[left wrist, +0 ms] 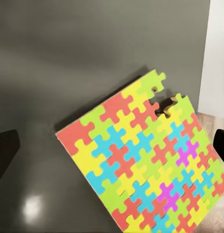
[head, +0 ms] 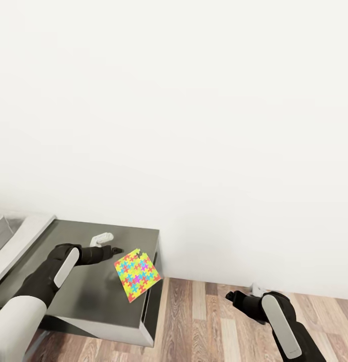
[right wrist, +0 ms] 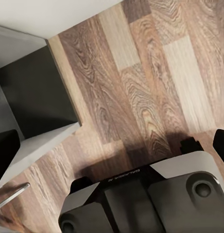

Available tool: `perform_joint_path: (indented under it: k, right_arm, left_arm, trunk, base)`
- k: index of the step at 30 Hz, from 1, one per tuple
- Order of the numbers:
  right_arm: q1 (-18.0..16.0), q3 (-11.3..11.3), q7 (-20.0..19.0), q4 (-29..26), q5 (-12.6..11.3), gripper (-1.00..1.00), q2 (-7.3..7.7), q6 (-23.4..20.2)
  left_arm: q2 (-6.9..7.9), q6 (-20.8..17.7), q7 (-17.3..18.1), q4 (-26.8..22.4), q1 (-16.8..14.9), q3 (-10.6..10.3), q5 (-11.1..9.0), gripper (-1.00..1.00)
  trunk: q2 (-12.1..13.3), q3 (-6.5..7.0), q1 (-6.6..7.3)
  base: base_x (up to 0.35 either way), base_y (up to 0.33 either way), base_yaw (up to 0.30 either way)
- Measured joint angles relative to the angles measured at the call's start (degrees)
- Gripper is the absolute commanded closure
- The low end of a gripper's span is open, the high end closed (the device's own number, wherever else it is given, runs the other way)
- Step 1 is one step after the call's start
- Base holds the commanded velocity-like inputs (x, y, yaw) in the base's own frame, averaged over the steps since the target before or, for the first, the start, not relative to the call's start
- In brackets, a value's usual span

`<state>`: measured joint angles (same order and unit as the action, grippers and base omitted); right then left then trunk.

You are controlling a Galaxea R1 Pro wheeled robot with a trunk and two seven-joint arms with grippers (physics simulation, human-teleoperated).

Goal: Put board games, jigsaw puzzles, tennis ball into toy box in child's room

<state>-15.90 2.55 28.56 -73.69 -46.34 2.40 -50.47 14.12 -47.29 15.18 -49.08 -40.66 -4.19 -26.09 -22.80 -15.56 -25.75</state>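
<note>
I've got the jigsaw puzzle (head: 137, 275) turned diamond-wise, one corner aimed toward my left gripper (head: 117, 250), the opposite corner hanging past the edge of the dark surface (head: 78, 291) over the wood floor (head: 209, 322). On the left wrist view the puzzle (left wrist: 146, 160) sits between the fingers (left wrist: 5, 150), spread wide and touching nothing; its far corners are cut off. A notch gapes along one edge. My right gripper (head: 229, 296) hangs over the floor; whether those fingers are parted, I can't tell.

Jigsaw puzzle (head: 137, 274) overhanging grey table (head: 93, 296)
</note>
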Motion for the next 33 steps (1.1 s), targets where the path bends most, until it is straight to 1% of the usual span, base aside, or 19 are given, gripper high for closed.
perform_joint_path:
  k: [6, 20, 26, 33]
  right_arm:
    - [-0.03, -0.01, -0.02, -0.05, 0.01, -1.0, 0.01, 0.01]
    - [0.03, -0.01, -0.02, -0.83, 0.03, -1.0, 0.08, -0.02]
    - [0.03, 0.0, -0.02, -0.87, 0.05, -1.0, 0.13, -0.02]
    - [0.03, -0.01, -0.04, -0.86, 0.05, -1.0, 0.14, -0.02]
  left_arm:
    - [0.06, -0.02, 0.06, -0.01, 0.01, 0.02, -0.07, -1.0]
    - [0.07, -0.03, 0.07, -0.02, -0.01, -0.02, -0.09, -1.0]
    - [0.07, -0.01, 0.07, -0.01, -0.02, 0.01, -0.07, -1.0]
    - [0.07, -0.03, 0.07, -0.02, 0.01, -0.01, -0.09, -1.0]
  trunk:
    - [-0.01, -0.04, 0.0]
    - [-0.01, -0.05, 0.0]
    - [-0.01, -0.05, 0.0]
    - [-0.01, -0.05, 0.0]
  base:
    - [0.0, -0.062, 0.0]
    - [0.0, -0.007, 0.0]
    - [0.0, -0.098, 0.0]
    - [0.0, -0.02, 0.0]
